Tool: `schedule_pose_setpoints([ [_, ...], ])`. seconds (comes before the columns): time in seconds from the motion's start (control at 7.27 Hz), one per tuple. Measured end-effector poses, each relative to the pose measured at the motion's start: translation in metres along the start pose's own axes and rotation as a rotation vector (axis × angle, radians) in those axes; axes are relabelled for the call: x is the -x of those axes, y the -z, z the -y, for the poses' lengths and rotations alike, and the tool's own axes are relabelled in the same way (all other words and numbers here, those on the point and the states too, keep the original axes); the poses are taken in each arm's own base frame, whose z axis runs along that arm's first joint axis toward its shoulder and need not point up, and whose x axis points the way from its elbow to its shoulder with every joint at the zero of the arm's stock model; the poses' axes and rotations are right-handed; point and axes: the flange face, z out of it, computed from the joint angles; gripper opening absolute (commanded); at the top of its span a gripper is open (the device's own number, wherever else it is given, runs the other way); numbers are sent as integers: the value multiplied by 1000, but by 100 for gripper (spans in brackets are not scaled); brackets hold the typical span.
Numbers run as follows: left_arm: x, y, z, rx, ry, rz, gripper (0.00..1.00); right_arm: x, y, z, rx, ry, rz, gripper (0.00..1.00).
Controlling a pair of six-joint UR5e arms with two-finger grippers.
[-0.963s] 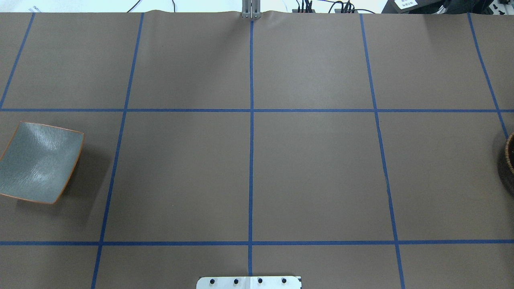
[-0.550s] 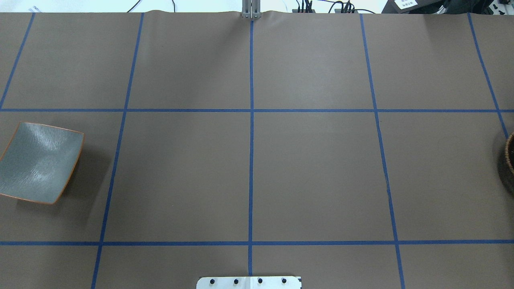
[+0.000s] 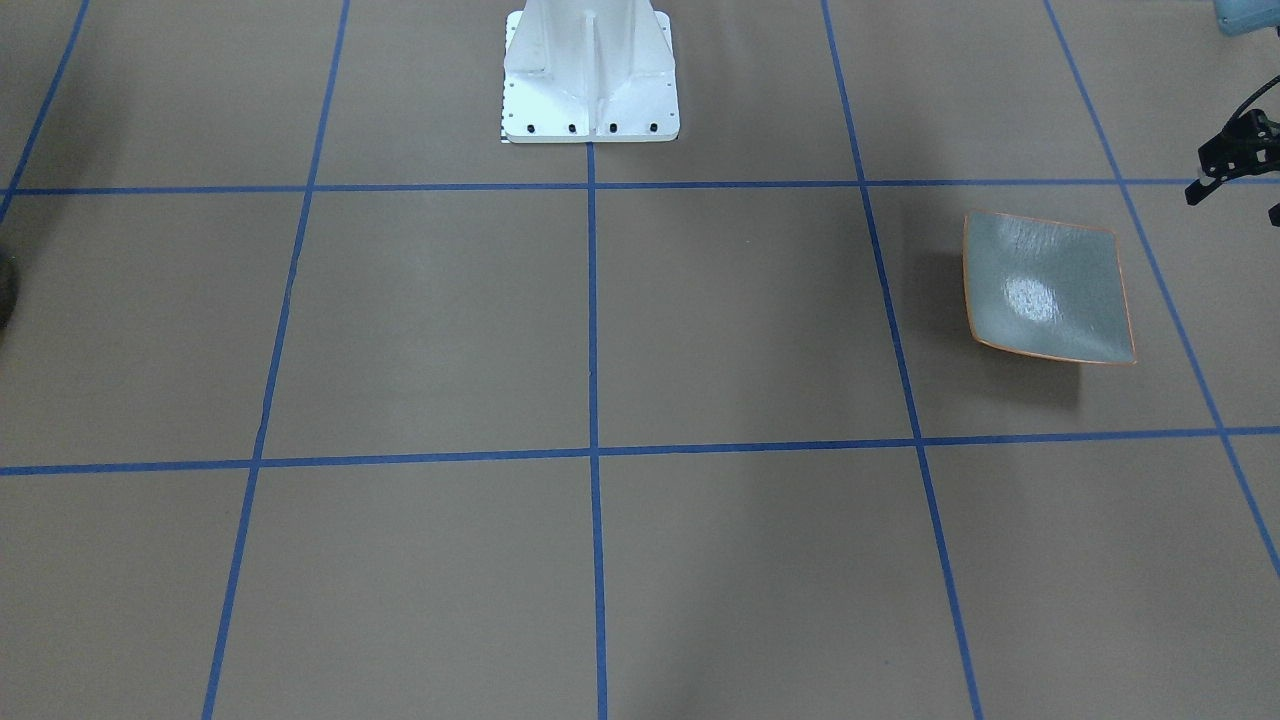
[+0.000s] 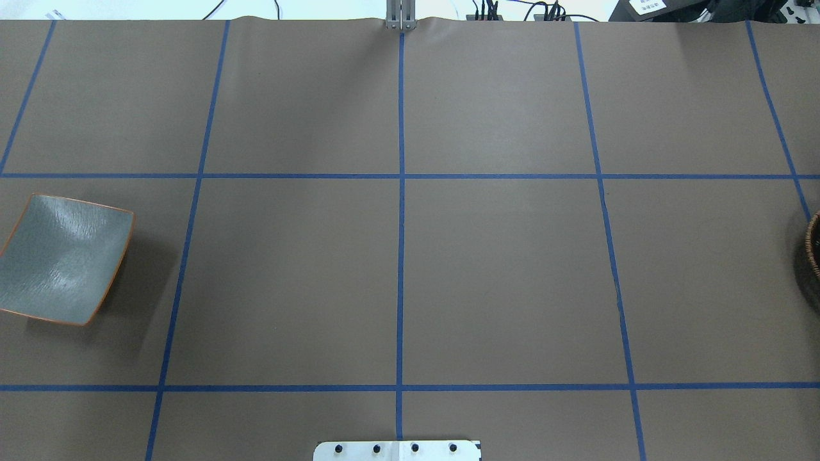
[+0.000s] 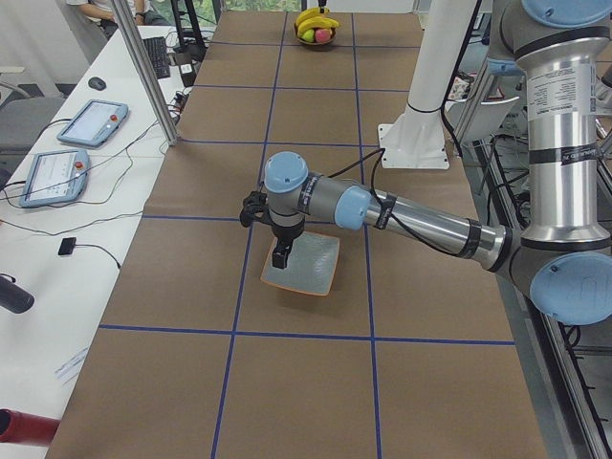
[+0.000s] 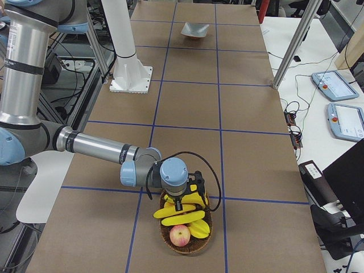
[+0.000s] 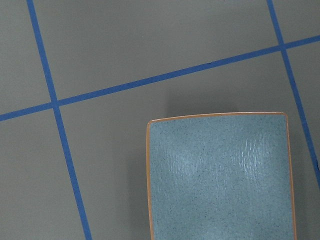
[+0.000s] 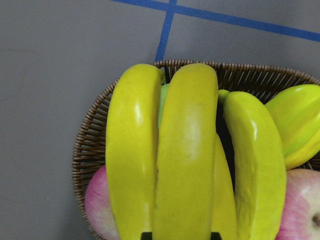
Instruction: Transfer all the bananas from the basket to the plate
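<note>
Brown-papered bench [image 4: 500,275] carries the bananas [image 8: 185,150] in the basket [image 8: 87,150] directly under the right gripper [image 6: 190,199] (closed on one of them, the left gripper wide open), lying lengthwise up its wrist view, the plate [image 4: 64,256] far off beneath the left gripper [image 5: 279,256].

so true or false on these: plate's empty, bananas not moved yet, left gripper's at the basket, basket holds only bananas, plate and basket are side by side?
1. The plate is empty. True.
2. The bananas all lie in the basket. False: the right gripper is lifting one out.
3. The left gripper is at the basket. False: it hangs by the plate, and the right gripper is the one at the basket.
4. The basket holds only bananas. False: a pink apple lies in it too.
5. Plate and basket sit side by side. False: they are at opposite ends of the table.
</note>
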Motion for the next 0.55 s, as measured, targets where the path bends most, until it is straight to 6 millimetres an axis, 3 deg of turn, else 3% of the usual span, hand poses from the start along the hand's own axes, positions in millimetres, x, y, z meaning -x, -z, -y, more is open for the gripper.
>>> schedule_pose_setpoints([
  [0.28,-2,0,-1,3,0,-25,99,-4,28,12,-57,-10,-21,0],
  [0.55,-11,4,8,-15,31,-43,99,28,68,62,-104,-94,-1,0],
])
